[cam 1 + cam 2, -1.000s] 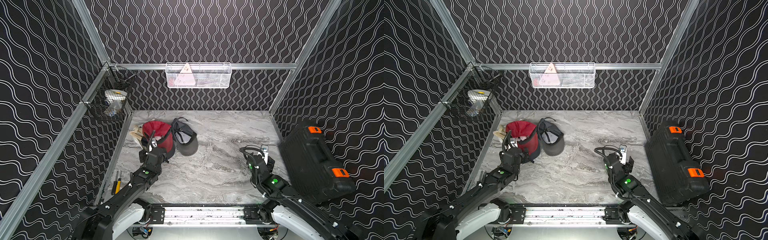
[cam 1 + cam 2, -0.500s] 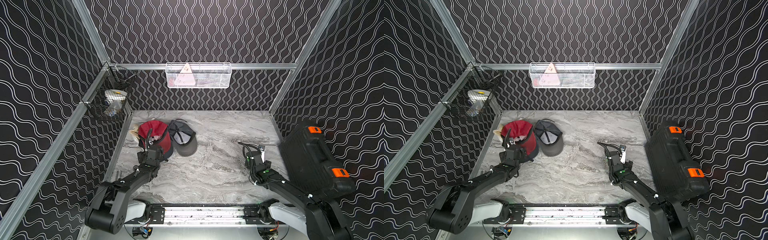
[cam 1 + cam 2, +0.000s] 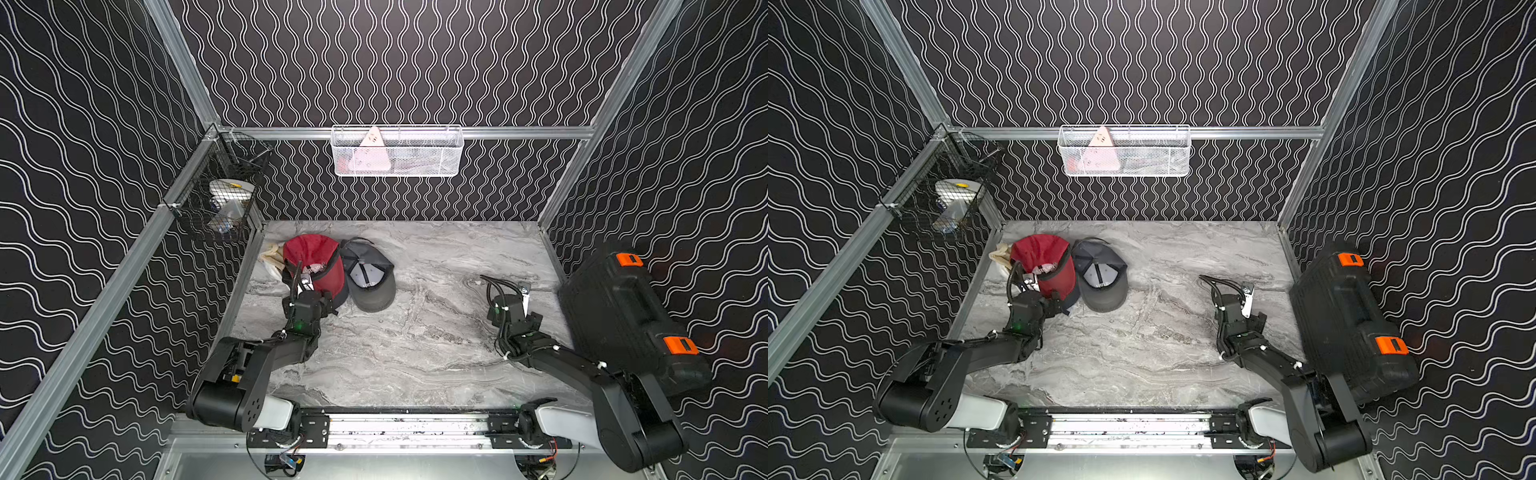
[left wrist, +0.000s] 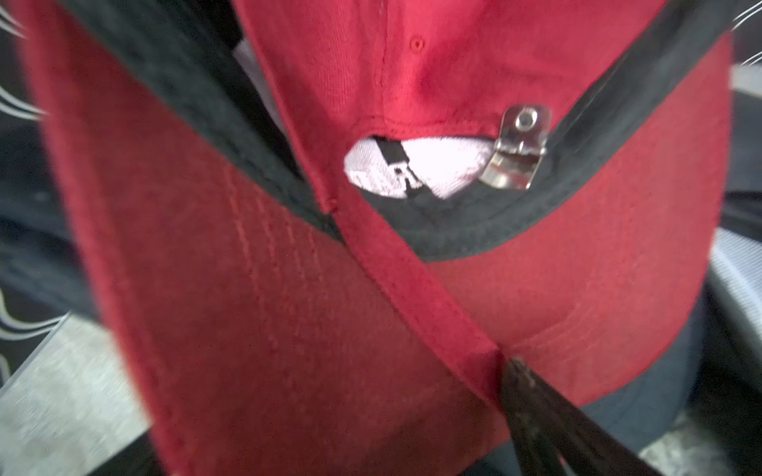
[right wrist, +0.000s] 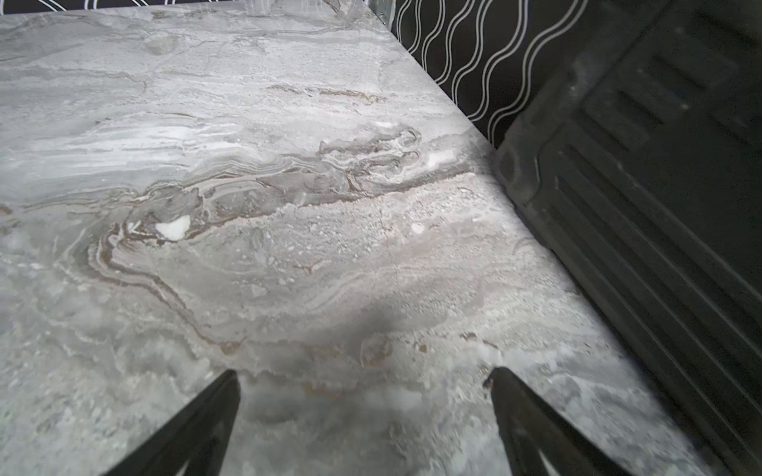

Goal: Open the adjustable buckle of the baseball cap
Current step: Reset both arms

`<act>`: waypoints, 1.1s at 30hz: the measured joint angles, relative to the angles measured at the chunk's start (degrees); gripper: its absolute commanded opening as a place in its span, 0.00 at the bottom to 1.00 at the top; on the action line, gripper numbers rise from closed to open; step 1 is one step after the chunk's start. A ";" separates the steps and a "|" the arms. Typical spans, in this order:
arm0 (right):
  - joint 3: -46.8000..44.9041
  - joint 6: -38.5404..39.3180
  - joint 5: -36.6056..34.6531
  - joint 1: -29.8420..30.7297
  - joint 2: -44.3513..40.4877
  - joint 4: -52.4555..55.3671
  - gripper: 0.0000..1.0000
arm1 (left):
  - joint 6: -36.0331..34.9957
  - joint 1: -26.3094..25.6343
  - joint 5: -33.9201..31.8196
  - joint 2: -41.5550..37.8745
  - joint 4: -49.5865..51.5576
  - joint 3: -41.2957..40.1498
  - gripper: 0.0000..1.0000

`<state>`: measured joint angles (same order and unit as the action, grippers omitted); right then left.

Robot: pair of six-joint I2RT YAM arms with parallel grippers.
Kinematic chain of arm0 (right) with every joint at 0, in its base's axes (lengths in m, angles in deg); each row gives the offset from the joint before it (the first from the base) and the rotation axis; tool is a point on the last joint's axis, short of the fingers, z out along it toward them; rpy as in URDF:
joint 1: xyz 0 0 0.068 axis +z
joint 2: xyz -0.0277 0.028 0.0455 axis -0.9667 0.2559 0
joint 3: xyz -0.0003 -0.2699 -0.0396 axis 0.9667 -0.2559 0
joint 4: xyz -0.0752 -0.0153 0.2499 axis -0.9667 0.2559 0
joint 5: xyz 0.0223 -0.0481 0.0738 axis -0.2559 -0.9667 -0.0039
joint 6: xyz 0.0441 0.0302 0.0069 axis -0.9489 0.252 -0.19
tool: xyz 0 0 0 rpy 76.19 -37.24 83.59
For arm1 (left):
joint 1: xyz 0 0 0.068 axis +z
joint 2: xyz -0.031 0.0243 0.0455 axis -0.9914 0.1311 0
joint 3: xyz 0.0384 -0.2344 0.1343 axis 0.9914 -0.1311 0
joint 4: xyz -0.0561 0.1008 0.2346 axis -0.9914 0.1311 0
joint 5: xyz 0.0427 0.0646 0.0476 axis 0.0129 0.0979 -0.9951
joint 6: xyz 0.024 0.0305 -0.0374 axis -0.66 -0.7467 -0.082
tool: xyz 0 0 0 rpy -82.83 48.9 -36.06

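Red baseball cap [image 3: 314, 259] at far left of the marble table [image 3: 415, 365], touching a grey cap [image 3: 371, 280] on its right, pale cloth [image 3: 270, 257] wedged on its wall side. Silver buckle [image 4: 517, 146] at the back opening, flap hanging down, red strap [image 4: 412, 284] lying free of it.

Black case [image 3: 623, 320] leans at the right edge. White wire basket [image 3: 397, 151] on the back rail, black wire basket [image 3: 220, 203] in the left corner.

Left arm folded low, left gripper [image 3: 305, 286] against the cap, jaws spread wide. One finger [image 4: 544, 420] shows at the strap's tip, the other is hidden by the brim.

Right arm folded low beside the case, right gripper [image 5: 363, 375] tilted at the marble, jaws wide, holding nothing.
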<state>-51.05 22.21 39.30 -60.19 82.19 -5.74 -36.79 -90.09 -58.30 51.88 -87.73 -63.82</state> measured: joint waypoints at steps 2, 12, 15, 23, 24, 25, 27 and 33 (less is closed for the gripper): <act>1.60 0.17 0.24 -0.79 2.71 -0.81 0.96 | -1.42 0.07 0.59 0.96 -0.98 0.59 0.99; 4.39 1.77 1.92 -3.52 7.34 -3.78 1.00 | -5.70 1.22 4.92 9.73 -15.21 -2.14 0.99; 4.85 1.75 2.78 -4.22 7.67 -3.76 1.00 | -5.97 1.27 5.42 11.37 -17.77 -2.14 0.99; 5.44 1.75 4.59 -5.49 8.09 -3.74 1.00 | -6.73 1.20 6.38 11.80 -20.70 -2.95 0.99; 5.42 1.75 4.70 -5.57 8.09 -3.80 1.00 | -6.95 1.11 6.38 11.80 -21.11 -3.17 0.99; 5.38 1.77 4.83 -5.60 8.13 -3.98 1.00 | -6.97 0.96 6.36 11.82 -21.53 -3.41 0.99; 5.38 1.90 5.16 -5.73 8.41 -4.28 1.00 | -7.17 0.66 6.36 11.82 -22.34 -3.82 0.99; 4.81 3.19 6.25 -5.77 8.68 -6.54 1.00 | -7.41 -0.02 5.92 12.09 -24.76 -4.94 0.99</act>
<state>-46.24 25.40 45.55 -65.96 90.87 -12.28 -44.20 -90.11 -52.38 63.97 -112.50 -68.76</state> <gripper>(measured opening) 0.998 0.991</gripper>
